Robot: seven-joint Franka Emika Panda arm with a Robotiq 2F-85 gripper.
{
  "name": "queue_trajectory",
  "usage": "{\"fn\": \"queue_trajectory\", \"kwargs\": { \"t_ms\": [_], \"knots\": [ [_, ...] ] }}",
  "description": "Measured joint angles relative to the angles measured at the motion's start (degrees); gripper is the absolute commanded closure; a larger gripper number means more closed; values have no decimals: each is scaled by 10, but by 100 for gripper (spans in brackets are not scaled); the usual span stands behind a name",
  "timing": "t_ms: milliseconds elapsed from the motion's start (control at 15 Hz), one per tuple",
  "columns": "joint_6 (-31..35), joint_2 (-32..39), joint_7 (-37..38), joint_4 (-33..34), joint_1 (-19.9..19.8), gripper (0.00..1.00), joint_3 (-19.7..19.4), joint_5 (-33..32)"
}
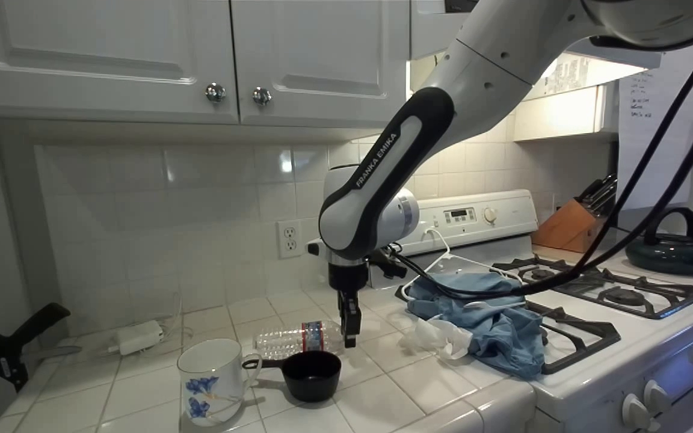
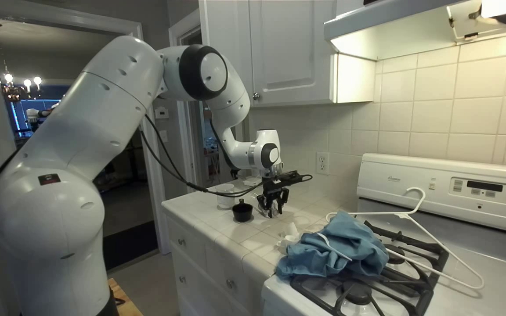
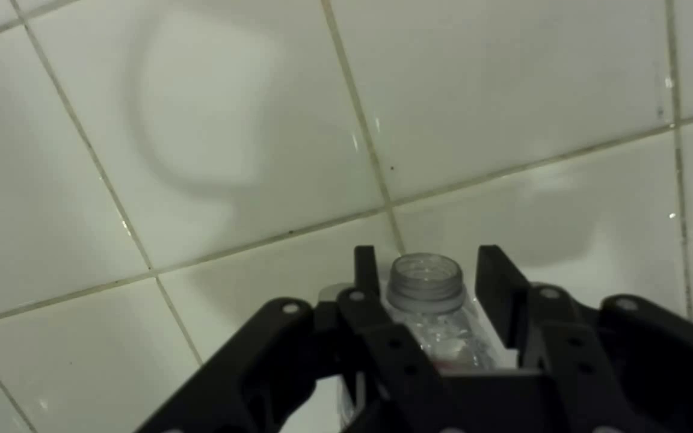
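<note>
In an exterior view, a clear, labelled plastic bottle (image 1: 298,338) lies on its side on the tiled bench (image 1: 376,394), one end right behind the downward-pointing end effector (image 1: 350,344). Just in front of it stands a black handled cup (image 1: 311,380), its handle pointing toward a flowered mug (image 1: 211,385). Sideways drift could nudge the cup, so a straight vertical path seems safest.

In an exterior view, the fingertips (image 2: 271,213) stand apart at the bottle; whether they touch the bench cannot be told. A blue garment (image 2: 338,248), partly on the stove (image 2: 496,252), lies well apart from them.

In the wrist view, the jaws are part-way open, the bottle's uncapped neck (image 3: 426,285) between the pads (image 3: 366,273) with a narrow gap on each side, so nothing is held. For a good grip, keep the neck centred so both pads meet it together; otherwise the bottle may roll or slide. The neck should bear pressure better than the thin body, which would likely dent, so squeeze gently and check for slip before lifting.
</note>
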Motion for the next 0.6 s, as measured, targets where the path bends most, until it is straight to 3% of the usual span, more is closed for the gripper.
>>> {"fn": "queue_trajectory", "kwargs": {
  "t_ms": [133,333,400,467,600],
  "knots": [
    [0,0,2,0,0,68,0,0],
    [0,0,5,0,0,71,0,0],
    [0,0,6,0,0,74,0,0],
    [0,0,7,0,0,89,0,0],
    [0,0,8,0,0,90,0,0]
  ]
}}
